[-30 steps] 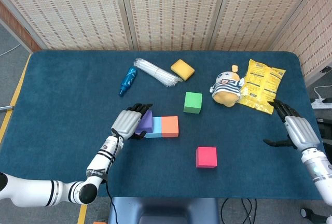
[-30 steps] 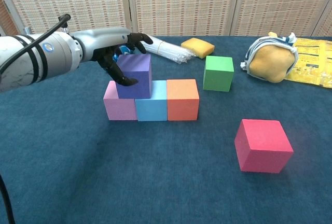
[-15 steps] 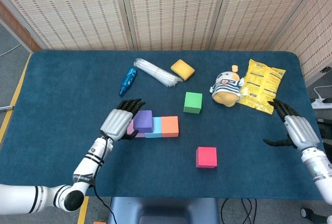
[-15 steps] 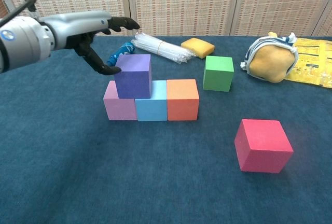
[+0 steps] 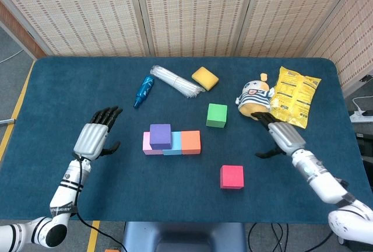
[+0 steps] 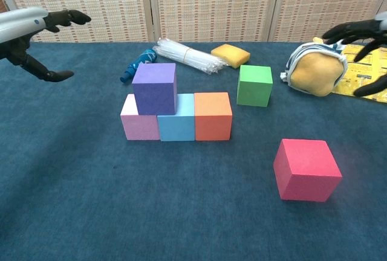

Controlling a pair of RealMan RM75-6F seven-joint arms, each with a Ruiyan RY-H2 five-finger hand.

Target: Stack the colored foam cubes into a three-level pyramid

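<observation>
A row of three cubes lies mid-table: pink (image 6: 136,123), light blue (image 6: 176,124) and orange (image 6: 213,116), touching side by side. A purple cube (image 5: 160,136) (image 6: 155,88) rests on top, straddling the pink and blue ones. A green cube (image 5: 217,115) (image 6: 254,85) stands apart behind the row. A red cube (image 5: 232,177) (image 6: 306,170) lies alone in front right. My left hand (image 5: 96,137) (image 6: 36,28) hovers well left of the stack, fingers spread, holding nothing. My right hand (image 5: 278,136) (image 6: 361,36) is open too, right of the green cube and behind and right of the red one.
Along the far side lie a blue bottle (image 5: 143,90), a bundle of clear straws (image 5: 174,80), a yellow sponge (image 5: 205,78), a striped plush toy (image 5: 253,100) and a yellow snack bag (image 5: 296,95). The plush sits just behind my right hand.
My left hand let go of the purple cube atop the row and drew back to the left. My right hand swept in from the table's right edge toward the middle.
</observation>
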